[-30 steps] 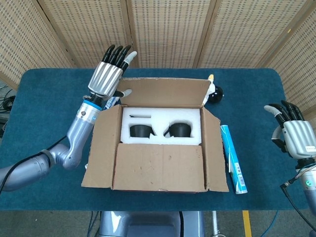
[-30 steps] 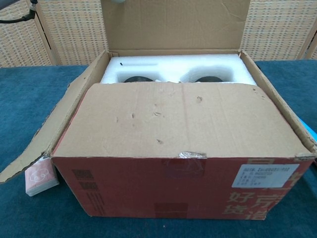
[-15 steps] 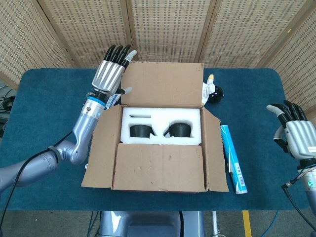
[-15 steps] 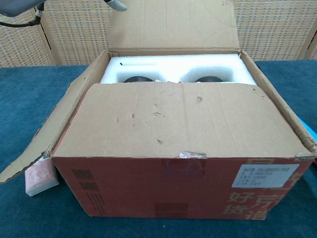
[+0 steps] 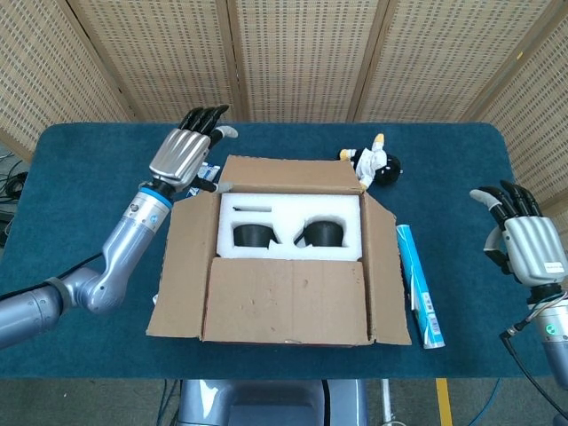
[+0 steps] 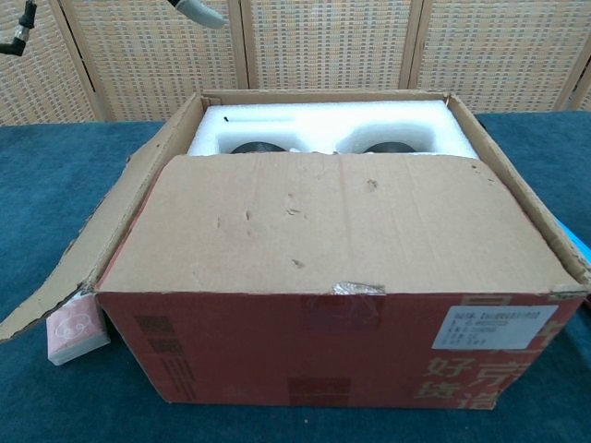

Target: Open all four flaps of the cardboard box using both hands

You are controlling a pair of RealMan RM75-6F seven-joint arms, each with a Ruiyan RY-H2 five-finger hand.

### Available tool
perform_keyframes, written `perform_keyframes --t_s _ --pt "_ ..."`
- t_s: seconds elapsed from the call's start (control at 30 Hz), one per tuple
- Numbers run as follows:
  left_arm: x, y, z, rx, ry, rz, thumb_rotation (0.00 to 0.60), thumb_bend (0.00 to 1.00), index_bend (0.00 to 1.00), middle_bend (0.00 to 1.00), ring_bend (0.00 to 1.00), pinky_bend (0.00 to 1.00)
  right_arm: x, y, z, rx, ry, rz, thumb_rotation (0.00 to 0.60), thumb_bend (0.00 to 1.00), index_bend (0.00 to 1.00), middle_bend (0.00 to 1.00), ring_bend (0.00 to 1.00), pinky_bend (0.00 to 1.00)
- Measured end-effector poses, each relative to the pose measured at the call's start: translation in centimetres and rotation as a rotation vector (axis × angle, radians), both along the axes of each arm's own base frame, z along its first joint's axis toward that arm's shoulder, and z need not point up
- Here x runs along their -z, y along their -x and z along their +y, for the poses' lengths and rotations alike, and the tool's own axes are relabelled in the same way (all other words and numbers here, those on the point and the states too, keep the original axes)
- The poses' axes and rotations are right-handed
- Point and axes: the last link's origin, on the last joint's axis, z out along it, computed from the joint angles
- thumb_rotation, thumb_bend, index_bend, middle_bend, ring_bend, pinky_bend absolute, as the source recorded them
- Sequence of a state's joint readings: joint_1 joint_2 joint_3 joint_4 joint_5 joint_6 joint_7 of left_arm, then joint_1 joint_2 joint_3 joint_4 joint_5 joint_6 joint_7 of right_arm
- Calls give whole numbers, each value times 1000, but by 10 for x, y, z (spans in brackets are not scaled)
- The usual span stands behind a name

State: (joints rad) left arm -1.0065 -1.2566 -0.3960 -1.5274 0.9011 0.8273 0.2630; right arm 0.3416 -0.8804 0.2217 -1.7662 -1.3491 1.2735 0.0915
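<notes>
The cardboard box (image 5: 284, 266) stands mid-table, and white foam (image 5: 288, 217) with two black round inserts shows inside it. Its far flap (image 5: 293, 172) is folded back, away from me. The left flap (image 5: 182, 266) and right flap (image 5: 387, 275) splay outward. The near flap (image 6: 342, 221) lies flat over the front half of the opening. My left hand (image 5: 182, 153) hovers at the box's far left corner with its fingers stretched out, holding nothing; one fingertip (image 6: 199, 11) shows in the chest view. My right hand (image 5: 522, 244) floats well to the right of the box, fingers apart and empty.
A small black-and-white toy (image 5: 374, 163) lies behind the box's far right corner. A long blue-and-white carton (image 5: 419, 286) lies along the right flap. A small pack (image 6: 74, 329) sits by the box's front left corner. Wicker screens close off the back.
The far flap, upright before, has dropped back behind the box. My left hand has come down and to the left, off the flap. My right hand has barely shifted.
</notes>
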Motion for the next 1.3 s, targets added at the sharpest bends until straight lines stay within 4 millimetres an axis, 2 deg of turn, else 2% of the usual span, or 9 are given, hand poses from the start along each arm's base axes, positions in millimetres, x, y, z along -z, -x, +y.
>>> perform_keyframes --t_s 0.23,0.43,0.53,0.77,1.3 --pt "-3 13 -26 -46 151 -62 242 143 352 0 0 0 2 -2 2 -10 0 -4 600 1000 167 165 0 58" --pt "6 25 -51 -41 240 -72 189 127 353 0 0 0 2 -2 4 -8 3 -7 600 1000 167 165 0 58" --pt "14 31 -67 -46 305 -80 178 129 358 0 0 0 3 -2 4 -8 1 -9 600 1000 167 165 0 58" --pt "25 42 -87 -25 369 -50 168 113 362 0 0 0 2 -1 5 -1 3 -11 600 1000 167 165 0 58" --pt "44 48 -107 37 391 39 159 77 362 0 0 0 -1 4 8 7 12 -22 600 1000 167 165 0 58"
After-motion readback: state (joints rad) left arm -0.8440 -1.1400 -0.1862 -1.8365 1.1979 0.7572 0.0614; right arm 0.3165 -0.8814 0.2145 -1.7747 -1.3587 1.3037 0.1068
